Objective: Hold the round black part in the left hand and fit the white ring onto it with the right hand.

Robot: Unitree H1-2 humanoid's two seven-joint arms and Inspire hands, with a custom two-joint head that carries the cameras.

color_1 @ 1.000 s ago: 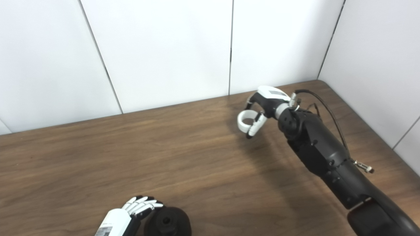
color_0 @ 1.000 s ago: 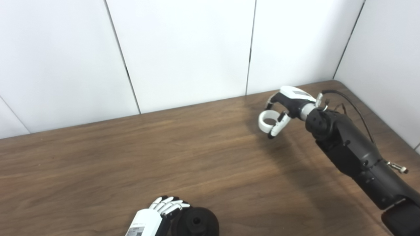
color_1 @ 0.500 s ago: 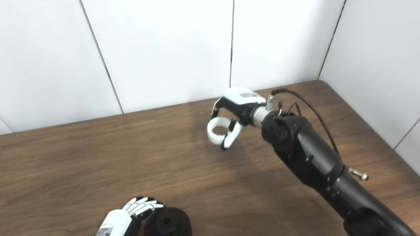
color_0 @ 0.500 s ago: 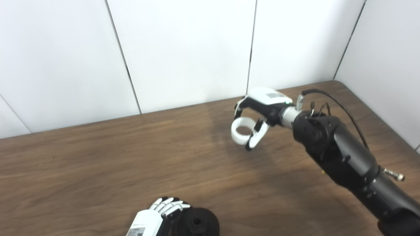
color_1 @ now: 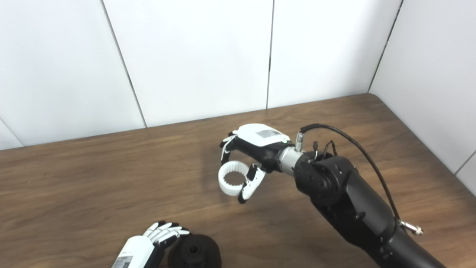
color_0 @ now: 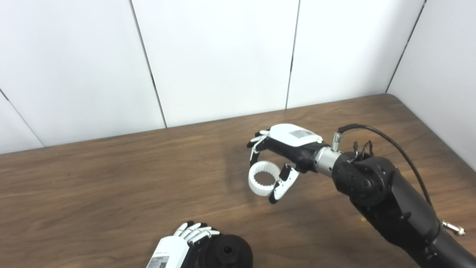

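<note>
White ring (color_0: 264, 183), toothed inside, looks light, rigid plastic; the right hand (color_0: 284, 156) pinches its rim, held above the worktop (color_0: 93, 186). Nearer than it, the left hand (color_0: 186, 242) clasps the round black part (color_0: 227, 253).

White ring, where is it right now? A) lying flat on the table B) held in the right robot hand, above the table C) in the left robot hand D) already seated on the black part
B: the white ring sits between the fingers and thumb of the right robot hand, clear of the table, while the round black part by the left robot hand carries no ring.
</note>
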